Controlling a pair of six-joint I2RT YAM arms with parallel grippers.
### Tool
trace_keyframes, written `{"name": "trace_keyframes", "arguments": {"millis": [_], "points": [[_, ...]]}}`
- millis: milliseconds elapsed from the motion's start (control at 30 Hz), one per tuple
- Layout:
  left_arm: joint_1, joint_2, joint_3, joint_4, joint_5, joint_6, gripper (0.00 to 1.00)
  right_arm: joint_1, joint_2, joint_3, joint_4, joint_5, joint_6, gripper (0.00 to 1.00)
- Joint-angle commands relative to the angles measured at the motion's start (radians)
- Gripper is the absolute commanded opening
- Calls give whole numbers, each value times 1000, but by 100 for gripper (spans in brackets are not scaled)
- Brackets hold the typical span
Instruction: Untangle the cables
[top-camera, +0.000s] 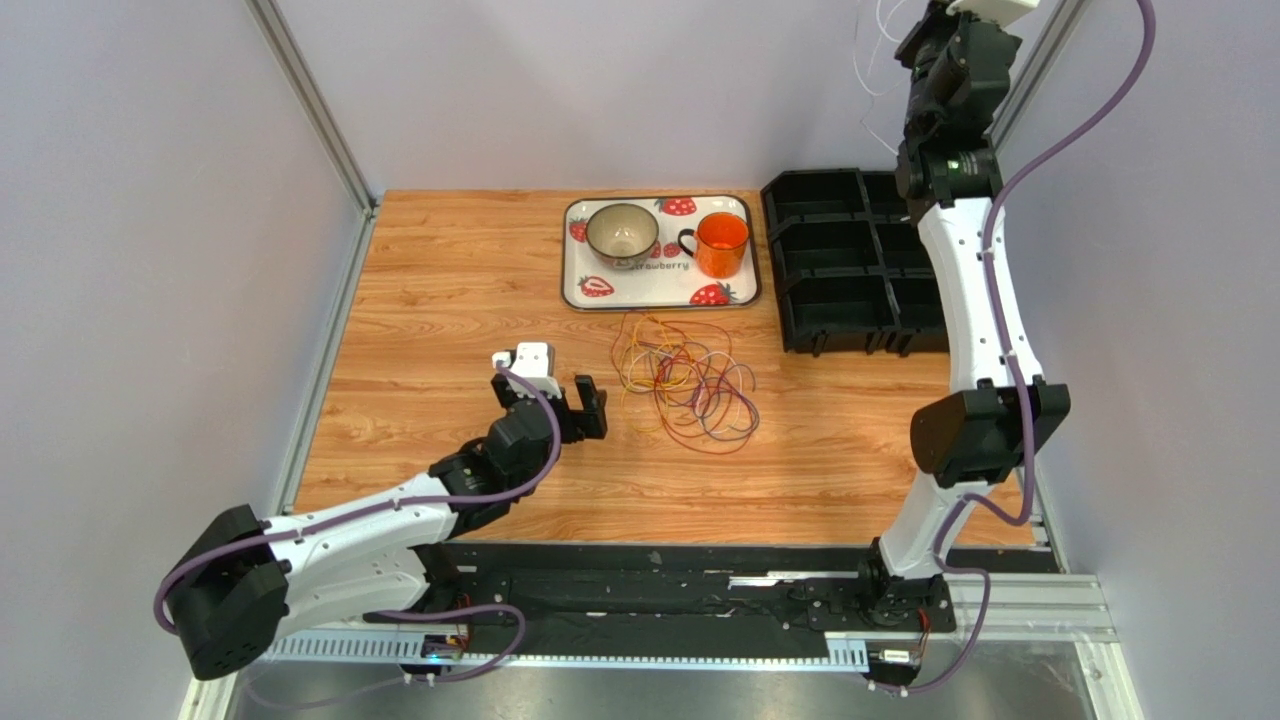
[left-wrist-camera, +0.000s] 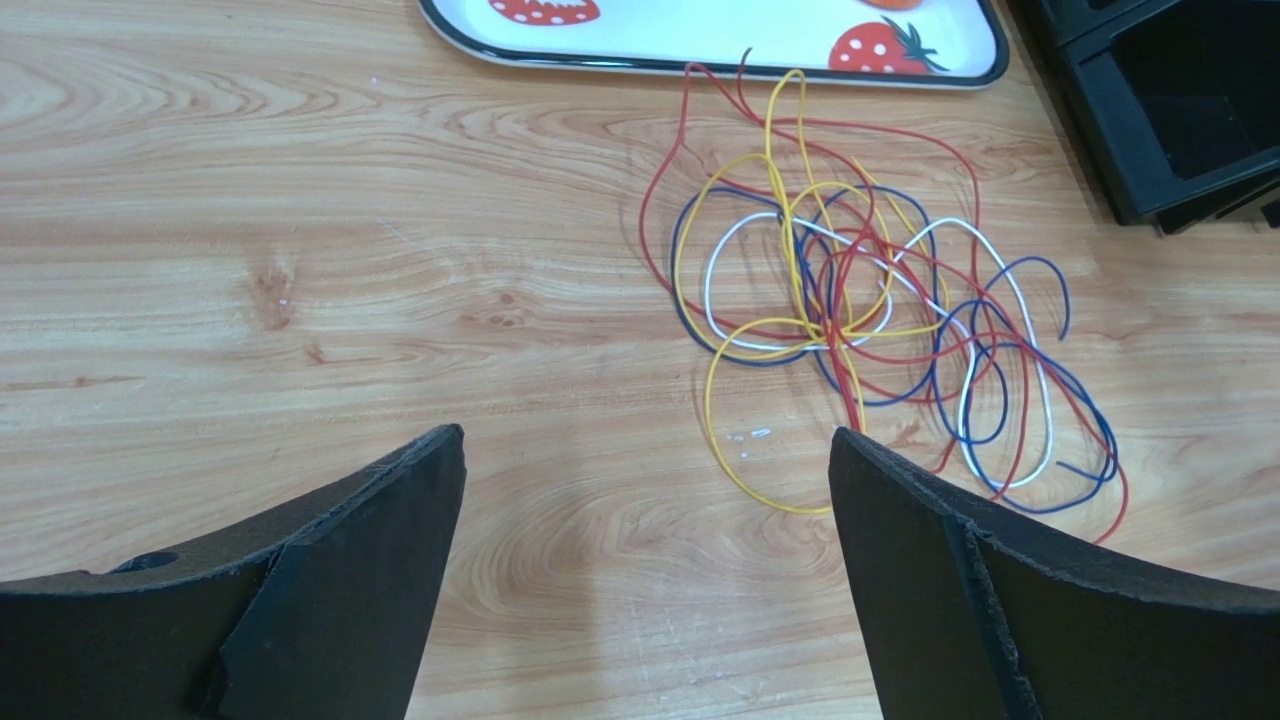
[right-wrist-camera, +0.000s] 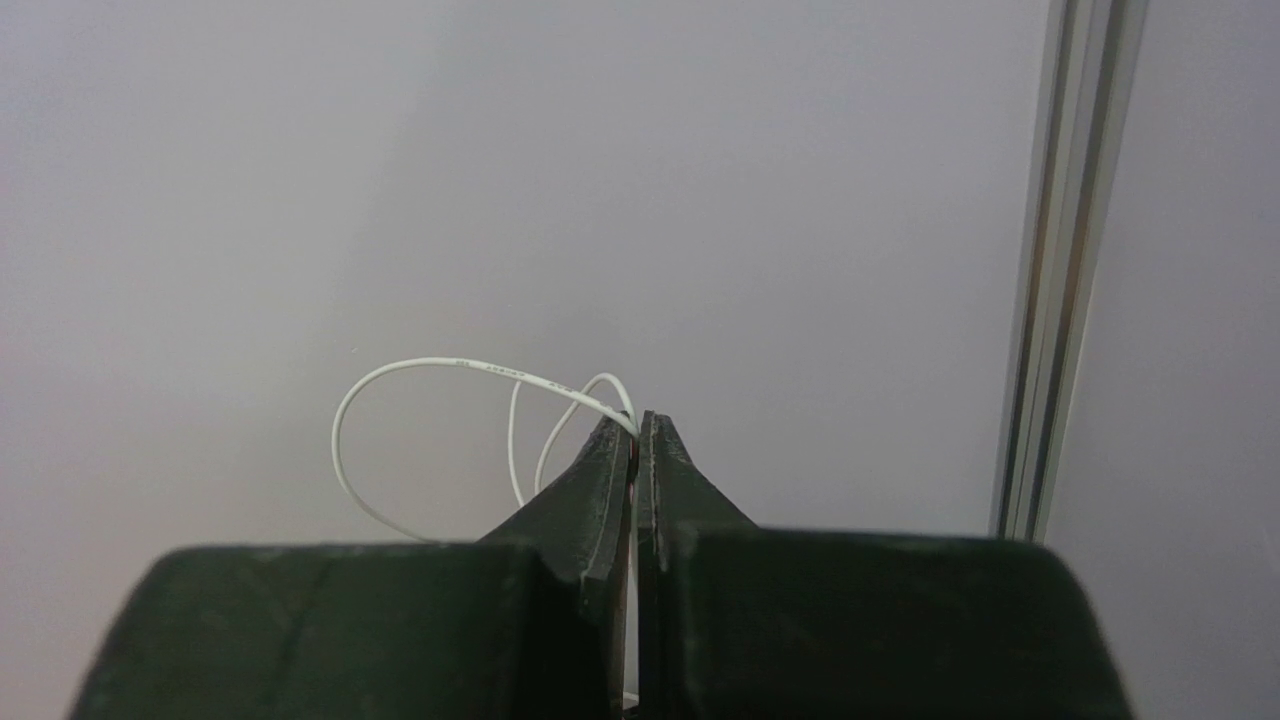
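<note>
White insulation, hair-thin, is what your right fingers (right-wrist-camera: 594, 495) are pinched together on. The white cable (right-wrist-camera: 406, 365) leaves the tips and curls away in a couple of springy loops against the bare wall. That arm is raised high at the far right corner. In the overhead view pale strands hang beside it, too faint to say whether one cable or two is held. Your left fingers (left-wrist-camera: 361, 555) stand wide apart with nothing between them, low over the desk (left-wrist-camera: 226, 225), tips pointed at the near-left edge of the pile.

Cables (left-wrist-camera: 857, 323): the rest lie as one loose tangle on the desk, just in front of the strawberry tray (left-wrist-camera: 706, 45) and left of the black bin organiser (top-camera: 849, 255). Red, yellow, blue and white loops overlap, and most crossings bunch in the middle.

Handling, judged: almost weightless, limp yet slightly springy, so each loop holds its curve and will drag neighbours along. Smooth jackets and a thin section mean a slip unless you close fully. Not fragile, but a hard tug would likely tighten a knot.

Where to grip: take an outlying loop, not the knot. The yellow loop (left-wrist-camera: 715, 443) nearest your left fingers lies clear of most others on its near side, so pinch it at that bare arc.
</note>
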Motion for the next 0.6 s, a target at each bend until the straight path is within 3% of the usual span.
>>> {"name": "trace_keyframes", "arguments": {"millis": [0, 567], "points": [[7, 11, 9, 58, -1, 14, 98, -61, 77, 101, 94, -22, 73, 0], [27, 40, 35, 47, 2, 17, 94, -130, 291, 191, 341, -55, 77, 0]]}}
